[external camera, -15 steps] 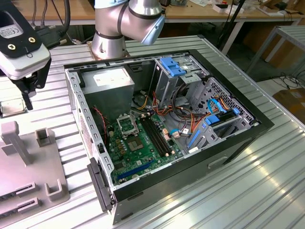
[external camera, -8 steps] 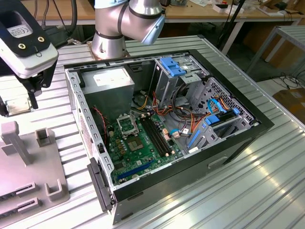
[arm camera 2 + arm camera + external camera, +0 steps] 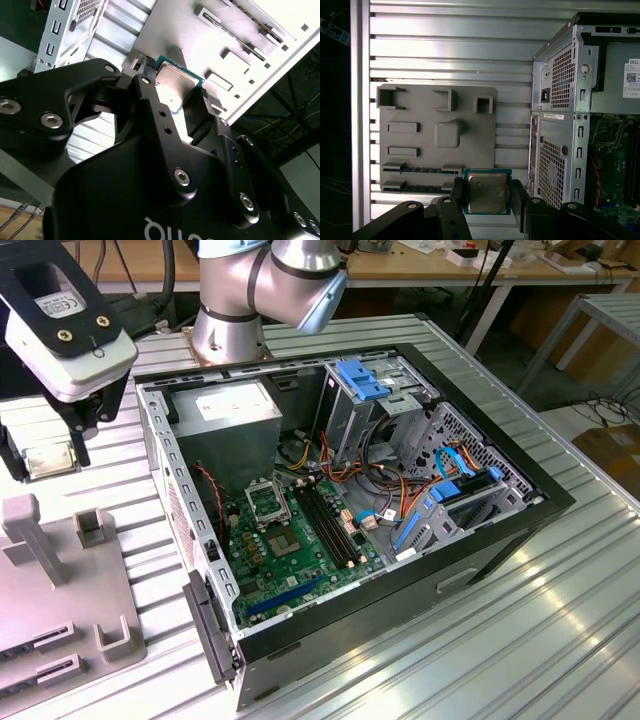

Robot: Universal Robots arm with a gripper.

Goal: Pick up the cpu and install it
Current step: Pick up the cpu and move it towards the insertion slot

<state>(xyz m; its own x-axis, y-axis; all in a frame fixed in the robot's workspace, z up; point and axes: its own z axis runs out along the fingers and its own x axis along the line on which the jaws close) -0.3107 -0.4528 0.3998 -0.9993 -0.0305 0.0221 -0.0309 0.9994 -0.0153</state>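
Exterior view: gripper (image 3: pixel 47 452) clamped on cpu (image 3: pixel 50 462), held in the air over the grey tray (image 3: pixel 60 590), at the exterior view's left of the open computer case (image 3: pixel 480 530).
First wrist view: cpu (image 3: pixel 487 192) pinched between both fingers (image 3: pixel 457 196), tray (image 3: pixel 420 150) beneath.
Second wrist view: same grip, cpu (image 3: pixel 175 82) metal top visible.

Wooden workbench (image 3: pixel 540 272) behind ribbed metal table (image 3: pixel 520 640)

cpu (image 3: pixel 487 192) in the tool (image 3: pixel 487 196), seemingly above the tray (image 3: pixel 475 142), beside the case (image 3: pixel 559 125).
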